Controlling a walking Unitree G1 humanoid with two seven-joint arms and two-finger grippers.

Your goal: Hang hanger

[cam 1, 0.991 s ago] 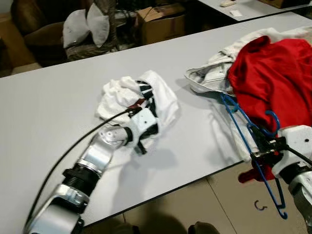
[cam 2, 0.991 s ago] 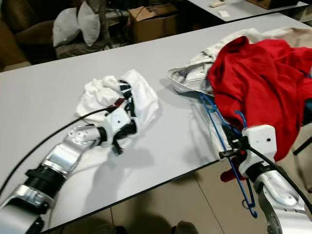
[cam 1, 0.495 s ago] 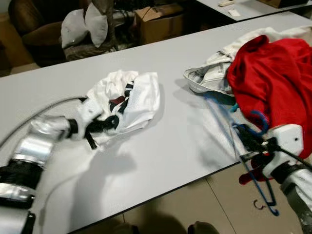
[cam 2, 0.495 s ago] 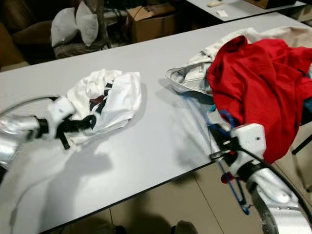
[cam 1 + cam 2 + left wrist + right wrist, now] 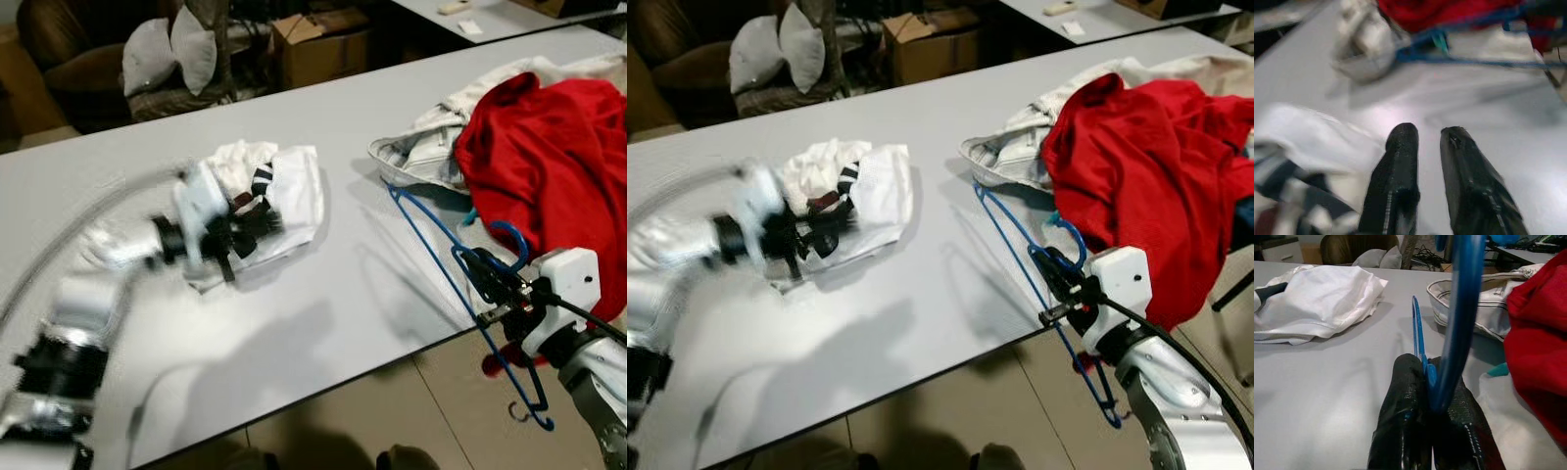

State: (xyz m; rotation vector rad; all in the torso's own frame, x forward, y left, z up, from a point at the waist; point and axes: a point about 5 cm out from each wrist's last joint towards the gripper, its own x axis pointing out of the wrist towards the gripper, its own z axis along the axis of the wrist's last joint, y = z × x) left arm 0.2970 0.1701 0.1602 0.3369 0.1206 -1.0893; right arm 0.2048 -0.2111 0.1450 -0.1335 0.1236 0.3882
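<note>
Long grey table (image 5: 323, 323); heaped red cloth garment (image 5: 558, 157) at far right end. Crumpled white fabric bundle (image 5: 284, 186) mid-table, left gripper (image 5: 1427, 139) beside it, fingers slightly parted, empty. Thin blue wire hanger (image 5: 446, 269) over table's near edge, pinched in right gripper (image 5: 1425, 377).

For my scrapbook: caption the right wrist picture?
Right pincer shut on blue hanger, white shirt lying beyond.

A lived-in workroom or office: long grey tables (image 5: 343, 313) on a tiled floor (image 5: 460, 411), a cardboard box (image 5: 318, 44) and a brown armchair (image 5: 69, 59) with cushions (image 5: 167, 54) beyond the table's far edge.
</note>
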